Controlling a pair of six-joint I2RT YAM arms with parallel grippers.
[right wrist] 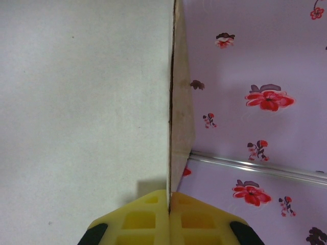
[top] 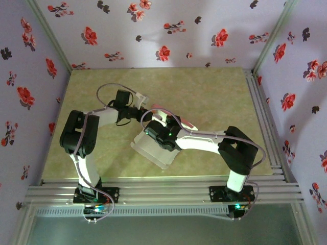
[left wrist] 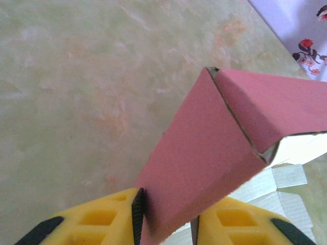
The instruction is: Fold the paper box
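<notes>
The paper box [top: 152, 149] is held tilted above the middle of the table, its pale grey-white face up and salmon pink edges showing at its far side. In the left wrist view a folded pink wall of the box [left wrist: 204, 153] runs down between the yellow fingers. My left gripper [left wrist: 166, 217] is part open around that wall, with its left pad [left wrist: 137, 212] pressed on the card. My right gripper [right wrist: 169, 201] is shut on a thin upright card edge [right wrist: 176, 127], with the wide pale panel [right wrist: 82, 102] to its left.
The greenish marbled table top [top: 214, 92] lies open behind and to the right of the box. Aluminium rails run along the right side [top: 265, 127] and the near edge [top: 163, 190]. Floral cloth walls [top: 153, 30] close in the back and sides.
</notes>
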